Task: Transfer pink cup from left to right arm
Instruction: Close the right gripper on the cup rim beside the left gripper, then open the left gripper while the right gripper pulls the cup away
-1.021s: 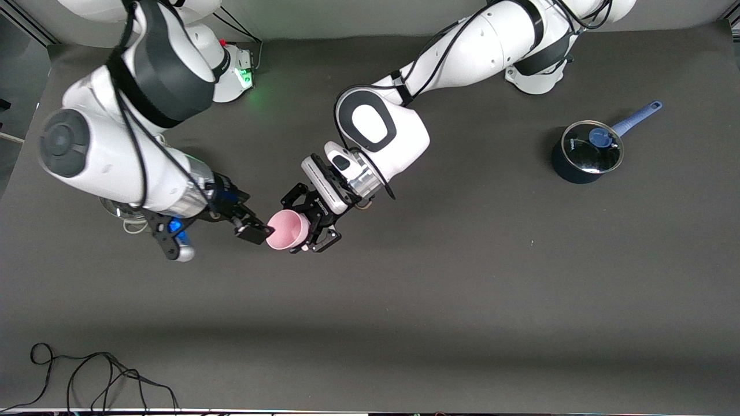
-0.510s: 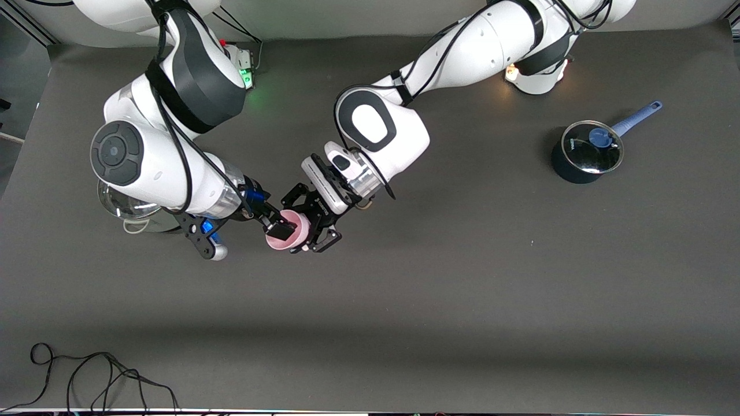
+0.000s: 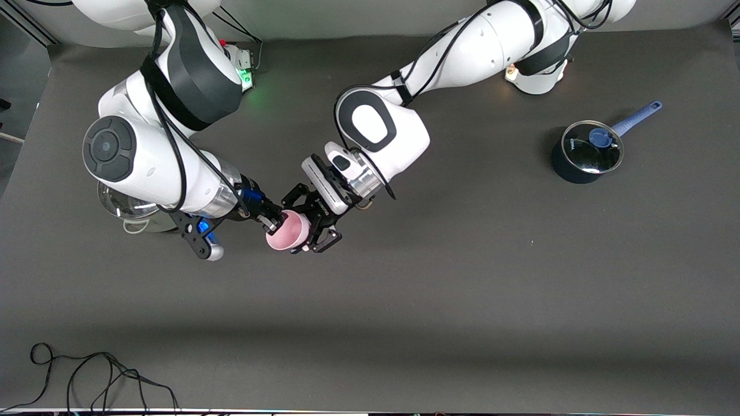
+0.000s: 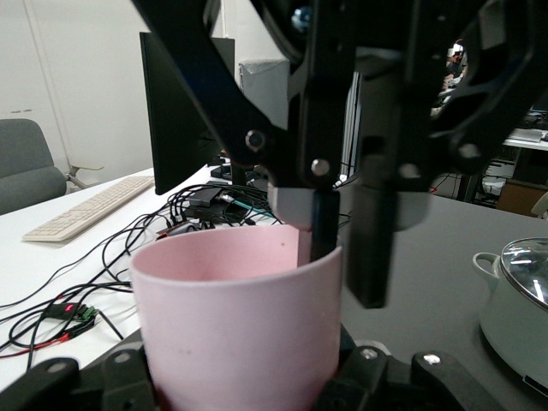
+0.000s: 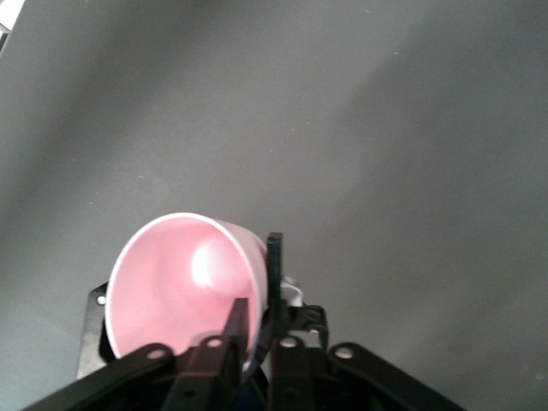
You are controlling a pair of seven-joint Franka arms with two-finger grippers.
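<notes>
The pink cup (image 3: 291, 232) hangs over the middle of the table, roughly upright with its mouth up toward the right arm. My left gripper (image 3: 302, 226) is shut on the cup's body, its jaws clamping the cup's lower part (image 4: 235, 342). My right gripper (image 3: 276, 222) is closing on the cup's rim, one finger inside the mouth and one outside the wall. In the right wrist view the cup (image 5: 171, 282) shows its inside, with the right gripper (image 5: 257, 301) closing on the rim. In the left wrist view the right gripper (image 4: 347, 248) closes on the rim from above.
A dark blue pot with a glass lid and blue handle (image 3: 585, 151) stands toward the left arm's end of the table. A white pot with a glass lid (image 3: 124, 209) sits under the right arm, and shows too in the left wrist view (image 4: 518, 295). A black cable (image 3: 87, 375) lies near the front edge.
The right arm swung in toward the cup. Its gripper went from open beside the mouth to nearly shut around the rim. The left arm and the cup stayed still.
</notes>
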